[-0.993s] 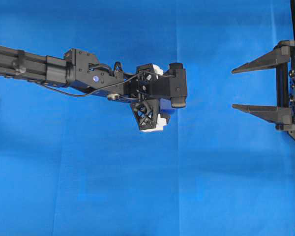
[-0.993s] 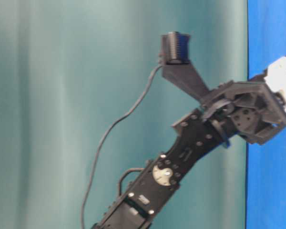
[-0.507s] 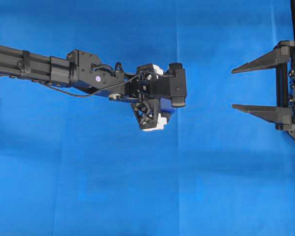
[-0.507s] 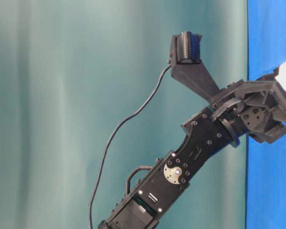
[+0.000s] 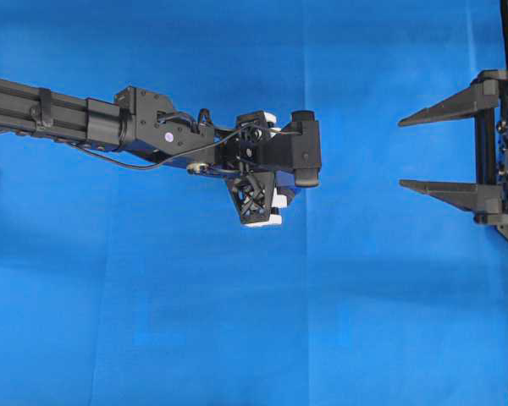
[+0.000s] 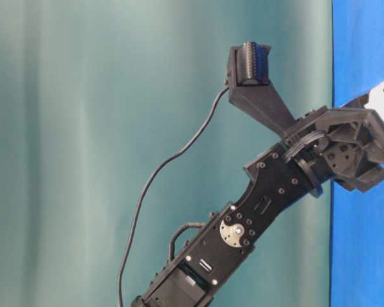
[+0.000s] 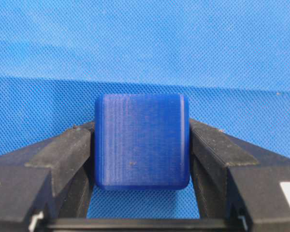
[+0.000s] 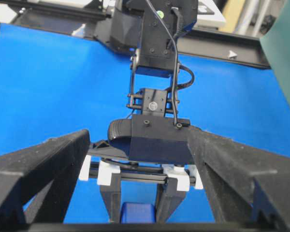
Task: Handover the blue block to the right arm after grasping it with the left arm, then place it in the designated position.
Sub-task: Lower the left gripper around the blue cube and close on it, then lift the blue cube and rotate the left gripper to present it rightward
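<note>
1. One blue block (image 7: 141, 140), a cube with no long axis, sits square on the blue cloth (image 7: 145, 43) near the counter's middle.
2. Two pincers: the left pincer (image 7: 141, 159) is clenched on the block's sides.
3. The right pincer (image 5: 415, 152) stands released, well apart at right.

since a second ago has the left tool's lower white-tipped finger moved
Yes. In the overhead view the left tool has narrowed: its lower white-tipped finger sits closer to the black wrist camera housing, closing on the blue block.
</note>
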Controlling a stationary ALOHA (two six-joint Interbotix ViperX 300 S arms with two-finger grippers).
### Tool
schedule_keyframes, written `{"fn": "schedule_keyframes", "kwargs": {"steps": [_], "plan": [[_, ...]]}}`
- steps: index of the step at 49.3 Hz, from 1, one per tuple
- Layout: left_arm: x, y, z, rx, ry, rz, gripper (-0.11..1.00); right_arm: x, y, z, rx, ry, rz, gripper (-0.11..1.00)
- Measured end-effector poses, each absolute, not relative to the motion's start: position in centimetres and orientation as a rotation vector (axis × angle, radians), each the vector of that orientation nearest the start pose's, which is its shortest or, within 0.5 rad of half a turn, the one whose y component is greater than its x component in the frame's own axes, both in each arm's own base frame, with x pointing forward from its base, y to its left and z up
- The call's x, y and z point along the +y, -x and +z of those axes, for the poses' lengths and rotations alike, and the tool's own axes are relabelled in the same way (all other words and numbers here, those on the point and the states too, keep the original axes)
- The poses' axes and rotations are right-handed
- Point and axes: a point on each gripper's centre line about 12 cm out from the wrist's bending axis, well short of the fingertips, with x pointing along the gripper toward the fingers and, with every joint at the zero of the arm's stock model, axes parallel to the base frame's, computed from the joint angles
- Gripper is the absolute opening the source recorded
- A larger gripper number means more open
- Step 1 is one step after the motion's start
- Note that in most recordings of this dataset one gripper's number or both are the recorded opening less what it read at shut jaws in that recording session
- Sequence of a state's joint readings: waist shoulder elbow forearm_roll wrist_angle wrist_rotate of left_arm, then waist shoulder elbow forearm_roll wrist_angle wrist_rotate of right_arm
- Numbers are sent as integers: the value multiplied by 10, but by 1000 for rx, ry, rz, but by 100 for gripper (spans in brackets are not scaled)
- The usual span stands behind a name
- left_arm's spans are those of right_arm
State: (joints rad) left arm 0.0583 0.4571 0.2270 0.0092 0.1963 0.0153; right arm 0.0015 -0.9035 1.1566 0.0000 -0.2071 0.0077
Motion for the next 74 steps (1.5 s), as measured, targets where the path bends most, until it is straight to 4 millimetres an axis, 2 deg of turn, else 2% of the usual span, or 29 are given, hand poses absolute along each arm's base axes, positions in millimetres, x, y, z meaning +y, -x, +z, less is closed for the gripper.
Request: {"fn": "schedule_keyframes", "kwargs": {"steps": [10,15,29,39,45,59,74], "plan": [[27,-489,89,921,5,43,49,0,-210,278,49,-8,1,95],[24,-486,101,934,9,42,49,1,-210,278,51,-9,3,95],[14,-477,177,845,0,26,49,0,-210,277,52,-9,1,95],[9,-462,236,756,-7,16,49,0,-211,277,54,-11,1,95],[6,-455,261,707,-14,9,49,0,-210,277,52,-9,1,95],[5,-445,292,664,-12,9,49,0,-210,278,51,-11,1,95],[5,-443,295,666,-15,9,49,0,-211,277,54,-11,1,95]]}}
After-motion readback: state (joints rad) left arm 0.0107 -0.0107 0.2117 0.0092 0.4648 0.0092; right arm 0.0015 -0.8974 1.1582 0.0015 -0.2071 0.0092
